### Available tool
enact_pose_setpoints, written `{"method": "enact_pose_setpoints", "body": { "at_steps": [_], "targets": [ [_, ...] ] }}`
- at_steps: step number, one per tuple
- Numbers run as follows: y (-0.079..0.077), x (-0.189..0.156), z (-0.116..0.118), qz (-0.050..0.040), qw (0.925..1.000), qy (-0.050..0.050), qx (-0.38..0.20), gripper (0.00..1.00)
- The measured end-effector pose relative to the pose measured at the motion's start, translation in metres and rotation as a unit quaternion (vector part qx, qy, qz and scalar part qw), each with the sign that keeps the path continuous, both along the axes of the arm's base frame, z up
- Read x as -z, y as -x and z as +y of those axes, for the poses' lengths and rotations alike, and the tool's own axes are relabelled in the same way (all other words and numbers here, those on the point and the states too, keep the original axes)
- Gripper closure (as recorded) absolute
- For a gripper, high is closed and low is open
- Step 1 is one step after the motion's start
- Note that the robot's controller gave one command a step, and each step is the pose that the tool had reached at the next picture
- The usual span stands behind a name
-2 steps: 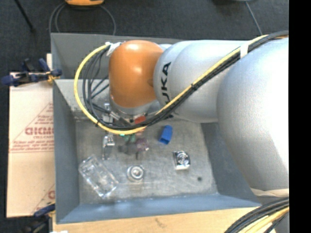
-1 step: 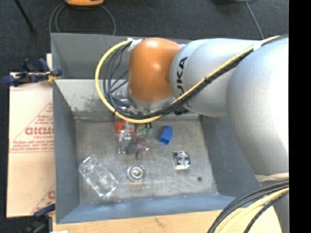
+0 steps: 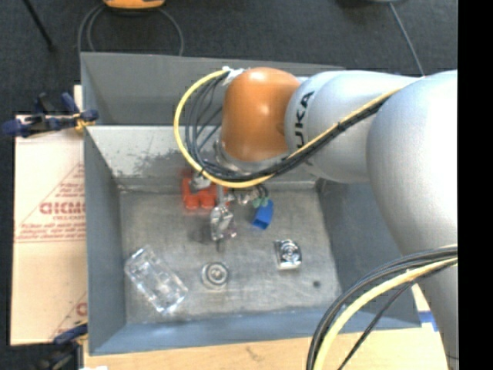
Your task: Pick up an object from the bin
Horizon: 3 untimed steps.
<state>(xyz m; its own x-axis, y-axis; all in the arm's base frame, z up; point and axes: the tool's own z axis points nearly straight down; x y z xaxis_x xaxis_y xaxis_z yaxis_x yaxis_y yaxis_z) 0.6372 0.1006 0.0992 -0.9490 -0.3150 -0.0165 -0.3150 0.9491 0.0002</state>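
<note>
Reaching into grey bin (image 3: 104, 206), pincer (image 3: 222, 227) (grip state unclear) near red block (image 3: 196, 194), blue piece (image 3: 262, 216)

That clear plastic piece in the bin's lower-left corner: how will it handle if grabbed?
The clear plastic piece looks glossy, so probably slippery. It seems hollow, so likely light for its bulk. Blocky and lying flat on the bin floor, it shouldn't roll.

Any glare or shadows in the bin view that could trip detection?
Camera view: the clear plastic piece at the front left of the bin throws bright highlights and barely stands out from the grey floor; a small dark shadow lies on the floor just left of the gripper; the orange wrist cover shows a soft sheen; cables cross the top of the red block.
</note>
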Motion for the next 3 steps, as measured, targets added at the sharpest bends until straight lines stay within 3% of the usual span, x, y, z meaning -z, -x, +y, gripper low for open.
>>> {"method": "enact_pose_setpoints", "body": {
  "at_steps": [1,2,3],
  "targets": [
    [-0.015,0.003,-0.010,-0.0089,0.9955,0.002,-0.094,0.00],
    [-0.009,0.009,-0.009,0.0021,0.9956,0.001,-0.094,1.00],
    [-0.002,-0.143,-0.002,0.0002,0.9937,0.003,-0.112,1.00]
  ]
}}
